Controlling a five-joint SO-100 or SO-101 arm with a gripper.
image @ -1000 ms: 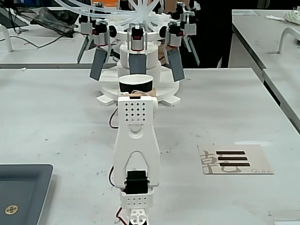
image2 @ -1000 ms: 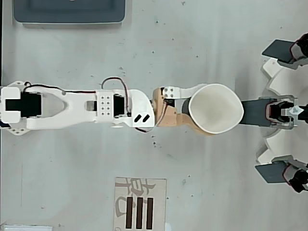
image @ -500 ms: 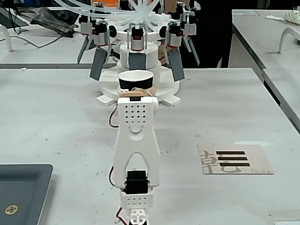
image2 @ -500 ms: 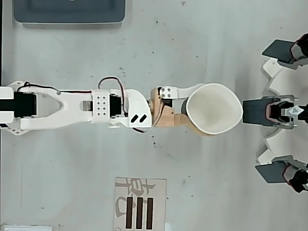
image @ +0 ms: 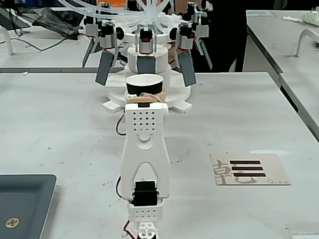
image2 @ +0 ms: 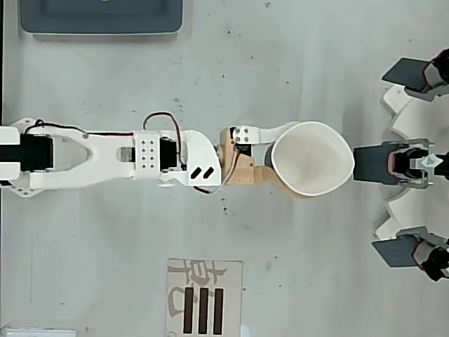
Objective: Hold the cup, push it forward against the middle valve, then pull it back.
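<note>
The cup [image2: 312, 158], white inside with a black outer wall [image: 144, 87], is squeezed slightly oval in my gripper [image2: 298, 160]. One white finger [image2: 280, 132] and one tan finger [image2: 277, 181] clasp its sides, so the gripper is shut on it. In the fixed view the arm's white head [image: 144, 122] hides the fingers. The middle valve [image: 146, 65], an upright grey paddle under a fitting with a red spot, stands just beyond the cup. In the overhead view no gap shows between the cup rim and the middle valve [image2: 375, 163].
Slanting grey paddles [image: 104, 67] [image: 185, 68] flank the middle one on a white round rig [image: 177, 103] with clear tubes above. A dark tray [image: 25, 204] lies at the near left in the fixed view. A card with black bars [image: 249, 169] lies to the right.
</note>
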